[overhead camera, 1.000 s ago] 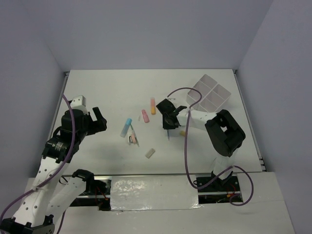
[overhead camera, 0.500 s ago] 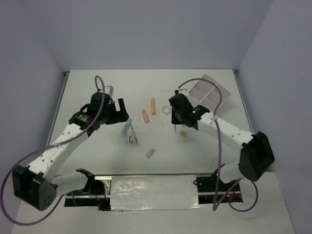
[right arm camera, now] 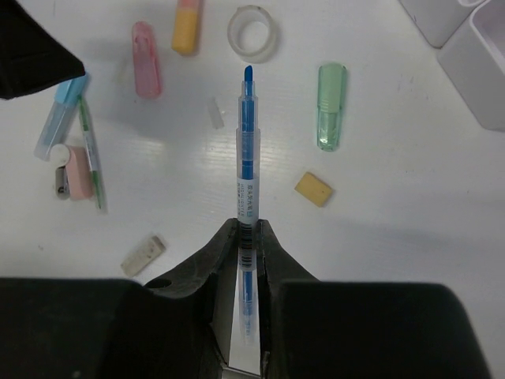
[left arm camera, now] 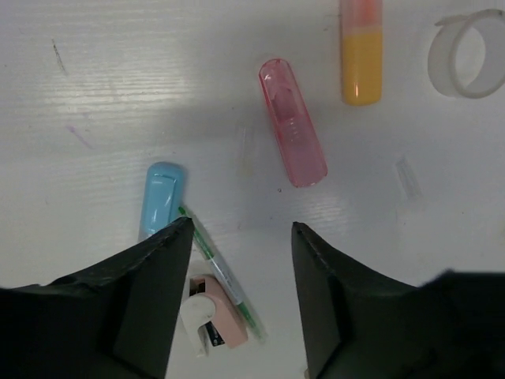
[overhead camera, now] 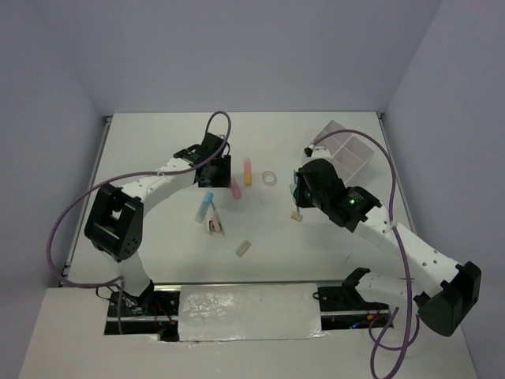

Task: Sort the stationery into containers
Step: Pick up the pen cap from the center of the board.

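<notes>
The stationery lies scattered mid-table: a pink piece (left arm camera: pixel 293 122), an orange piece (left arm camera: pixel 362 55), a clear tape ring (left arm camera: pixel 467 55), a light blue piece (left arm camera: pixel 162 197), a green pen (left arm camera: pixel 221 272) and a pink-and-white dispenser (left arm camera: pixel 213 312). My left gripper (left arm camera: pixel 241 229) hovers open over bare table just below the pink piece, holding nothing. My right gripper (right arm camera: pixel 247 229) is shut on the thin blue pen (right arm camera: pixel 248 150), which points toward the tape ring (right arm camera: pixel 253 33). A green piece (right arm camera: pixel 332 106) and a yellow eraser (right arm camera: pixel 314 189) lie to its right. The white four-compartment tray (overhead camera: pixel 345 150) stands at the back right.
A beige piece (overhead camera: pixel 243 249) lies alone nearer the front edge. A small clear scrap (right arm camera: pixel 215 112) rests left of the pen. The left arm's cable loops above the pieces (overhead camera: pixel 225 118). Walls close in the table on three sides.
My left arm has swung from the table's left side to over the pieces, its jaws narrowing somewhat. My right arm has risen and shifted right with the pen, uncovering the tape ring.
</notes>
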Available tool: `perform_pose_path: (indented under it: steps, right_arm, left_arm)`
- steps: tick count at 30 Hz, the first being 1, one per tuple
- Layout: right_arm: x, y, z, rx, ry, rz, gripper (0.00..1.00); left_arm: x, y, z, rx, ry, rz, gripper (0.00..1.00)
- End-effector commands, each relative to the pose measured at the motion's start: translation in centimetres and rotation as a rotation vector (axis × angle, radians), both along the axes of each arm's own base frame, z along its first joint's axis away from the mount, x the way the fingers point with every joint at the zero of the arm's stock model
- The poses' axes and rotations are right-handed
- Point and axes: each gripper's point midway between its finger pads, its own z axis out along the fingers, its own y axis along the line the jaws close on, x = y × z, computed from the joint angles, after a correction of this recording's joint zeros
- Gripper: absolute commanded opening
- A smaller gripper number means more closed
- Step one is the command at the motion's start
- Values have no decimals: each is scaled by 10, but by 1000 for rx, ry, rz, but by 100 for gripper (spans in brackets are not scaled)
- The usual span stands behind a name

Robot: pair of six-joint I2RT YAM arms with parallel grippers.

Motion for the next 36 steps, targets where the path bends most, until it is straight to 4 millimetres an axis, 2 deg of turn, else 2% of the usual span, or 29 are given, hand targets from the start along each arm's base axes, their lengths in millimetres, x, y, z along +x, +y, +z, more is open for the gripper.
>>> perform_pose_path:
  steps: [1, 3, 5, 19, 34, 36]
  right_arm:
    - [-6, -2, 3, -4, -19, 28, 1]
    - [-7, 0, 0, -1, -11, 39, 1]
    - [-7, 3, -4, 0, -5, 49, 1]
    - [-5, 11, -11, 9, 10, 74, 1]
    - [-6, 12, -14, 0, 16, 94, 1]
    - [-6, 12, -15, -2, 17, 95, 1]
  left_arm:
    - [16, -4, -4, 48, -2, -42, 63]
    - [20, -5, -9, 61, 7, -40, 54]
    - [21, -7, -19, 65, 24, -46, 50]
    - [24, -15, -52, 75, 90, -83, 47]
    - [28, -12, -70, 115, 122, -77, 43]
    - [28, -12, -73, 119, 127, -77, 40]
